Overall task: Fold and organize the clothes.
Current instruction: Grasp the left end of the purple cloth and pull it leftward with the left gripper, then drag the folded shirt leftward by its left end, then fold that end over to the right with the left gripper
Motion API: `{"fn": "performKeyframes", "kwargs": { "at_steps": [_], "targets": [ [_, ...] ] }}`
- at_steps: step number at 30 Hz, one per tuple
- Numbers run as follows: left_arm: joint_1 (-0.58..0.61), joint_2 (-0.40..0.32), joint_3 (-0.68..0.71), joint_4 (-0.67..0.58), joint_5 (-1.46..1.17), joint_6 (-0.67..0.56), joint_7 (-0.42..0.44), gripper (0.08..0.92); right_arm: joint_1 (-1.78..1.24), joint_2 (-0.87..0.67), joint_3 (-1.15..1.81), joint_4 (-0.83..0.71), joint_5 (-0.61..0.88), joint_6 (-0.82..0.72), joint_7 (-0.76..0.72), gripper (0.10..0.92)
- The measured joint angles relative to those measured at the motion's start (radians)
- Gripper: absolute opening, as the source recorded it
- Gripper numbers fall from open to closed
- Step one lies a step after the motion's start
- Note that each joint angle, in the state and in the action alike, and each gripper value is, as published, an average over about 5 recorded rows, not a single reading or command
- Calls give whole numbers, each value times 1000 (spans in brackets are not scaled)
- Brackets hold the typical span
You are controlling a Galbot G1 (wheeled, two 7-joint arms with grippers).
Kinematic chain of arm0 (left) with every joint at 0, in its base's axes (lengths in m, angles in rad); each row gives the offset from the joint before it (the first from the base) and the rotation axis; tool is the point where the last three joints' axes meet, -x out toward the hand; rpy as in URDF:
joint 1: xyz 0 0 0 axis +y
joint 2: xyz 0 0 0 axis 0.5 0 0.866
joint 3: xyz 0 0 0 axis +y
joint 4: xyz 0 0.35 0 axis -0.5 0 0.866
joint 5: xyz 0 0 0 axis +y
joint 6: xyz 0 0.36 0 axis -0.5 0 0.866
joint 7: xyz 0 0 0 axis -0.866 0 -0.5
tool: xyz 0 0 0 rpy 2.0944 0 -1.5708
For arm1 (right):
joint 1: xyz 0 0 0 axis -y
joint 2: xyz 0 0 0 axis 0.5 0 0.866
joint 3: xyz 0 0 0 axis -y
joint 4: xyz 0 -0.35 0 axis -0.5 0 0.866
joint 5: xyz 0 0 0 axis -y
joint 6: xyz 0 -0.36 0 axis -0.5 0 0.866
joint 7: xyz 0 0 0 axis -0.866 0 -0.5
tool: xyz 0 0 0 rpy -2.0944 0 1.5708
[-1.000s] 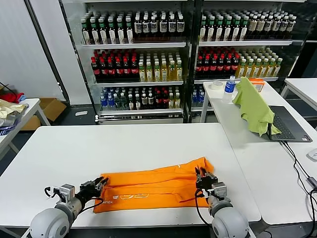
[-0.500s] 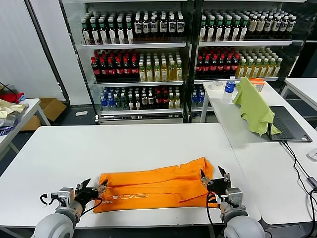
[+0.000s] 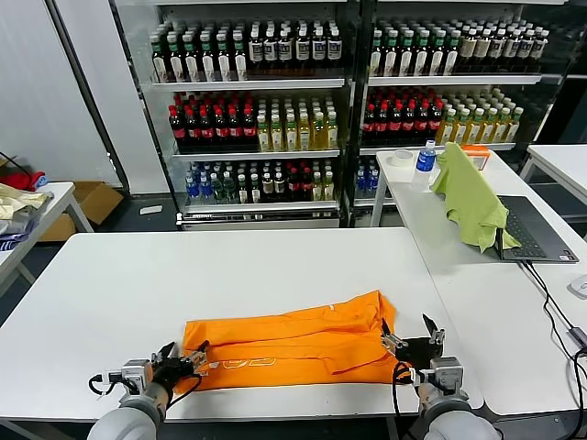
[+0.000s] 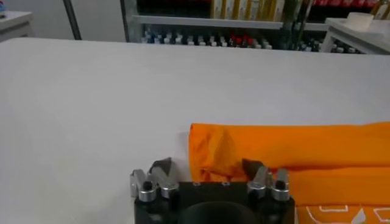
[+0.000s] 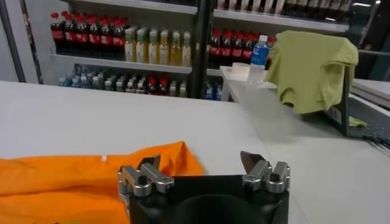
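Right gripper retreated, fingers spread, off T-shirt (image 3: 293,344).

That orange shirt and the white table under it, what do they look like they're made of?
The orange T-shirt looks like soft matte knit fabric, probably cotton or a blend: it lies limp, creased and folded into a long band, with white printed lettering near the left gripper. The table looks like a hard, smooth white laminate or painted board with a faint sheen; its core can't be told.
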Motion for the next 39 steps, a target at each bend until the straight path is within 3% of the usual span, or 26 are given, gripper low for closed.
{"fn": "performKeyframes", "kwargs": {
  "at_steps": [15, 22, 30, 39],
  "targets": [
    [1, -40, 51, 8, 37, -25, -9, 247, -14, 4, 11, 6, -9, -1, 6, 823],
    [11, -41, 34, 18, 115, -36, 17, 94, -4, 0, 8, 4, -9, -3, 7, 823],
    [24, 24, -107, 10, 171, 17, 88, 92, 15, -5, 3, 1, -8, -8, 8, 823],
    [27, 143, -408, 134, 296, 51, 317, 92, 29, -16, 9, 5, -6, -11, 7, 823]
  ]
}}
